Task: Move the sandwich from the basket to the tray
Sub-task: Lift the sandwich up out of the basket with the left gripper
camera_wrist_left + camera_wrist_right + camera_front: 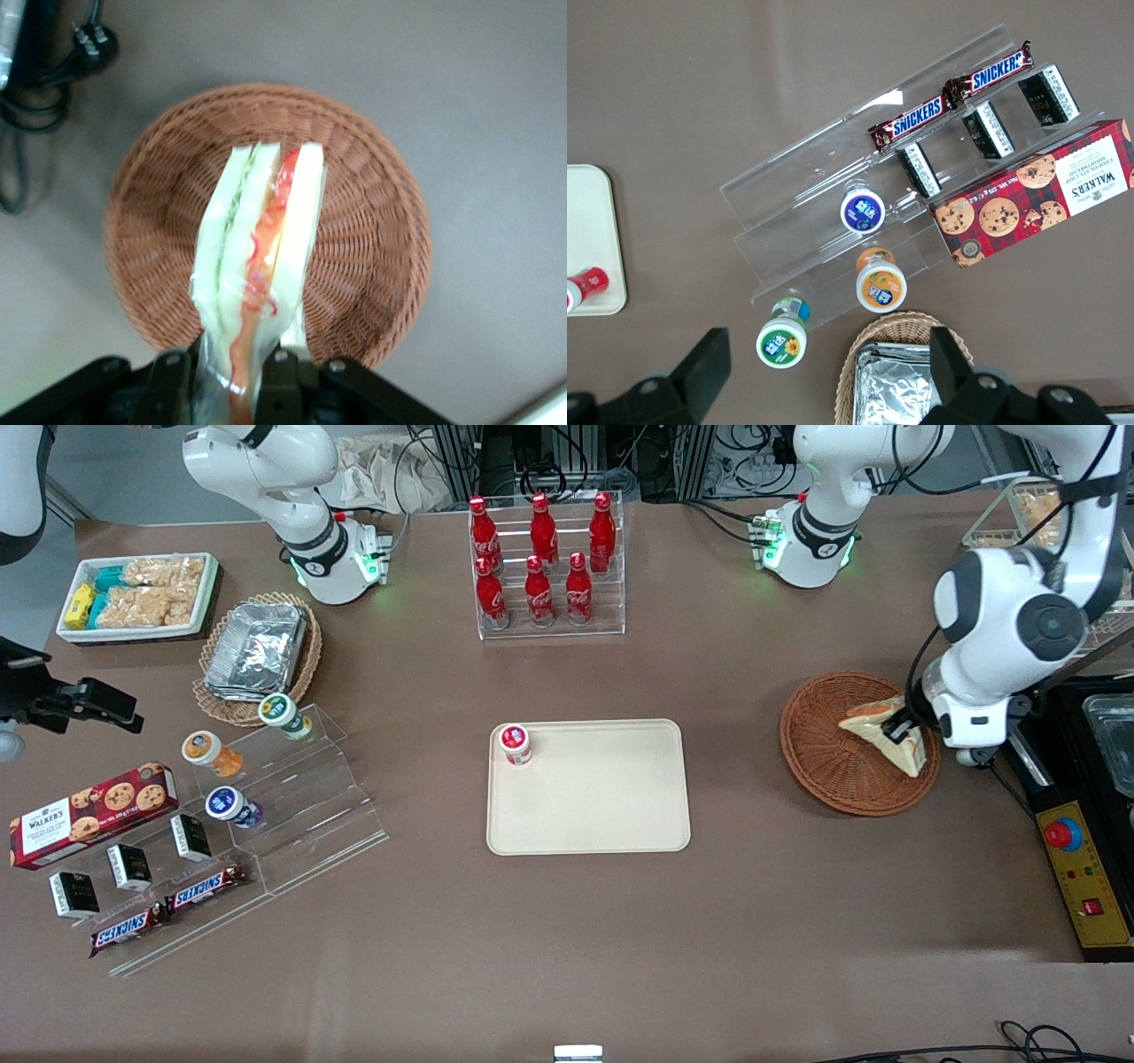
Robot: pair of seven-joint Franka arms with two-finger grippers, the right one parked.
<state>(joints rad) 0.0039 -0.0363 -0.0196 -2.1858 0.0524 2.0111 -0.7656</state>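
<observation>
The sandwich [873,724] [259,239], a wrapped white-bread wedge with red and green filling, is held edge-on between my gripper's fingers [279,382]. My gripper [900,730] [227,382] is shut on the wedge's end. It holds the sandwich over the round reddish-brown wicker basket [828,775] [376,221], on the part of it toward the working arm's end of the table. I cannot tell whether the sandwich still touches the weave. The cream-beige tray [602,806] lies flat at the table's middle, toward the parked arm from the basket.
A small red-lidded cup [515,744] stands in a tray corner. A rack of red bottles [545,567] stands farther from the camera than the tray. A black machine with a yellow control box [1085,868] borders the basket. Acrylic steps [292,815] with snacks stand toward the parked arm's end.
</observation>
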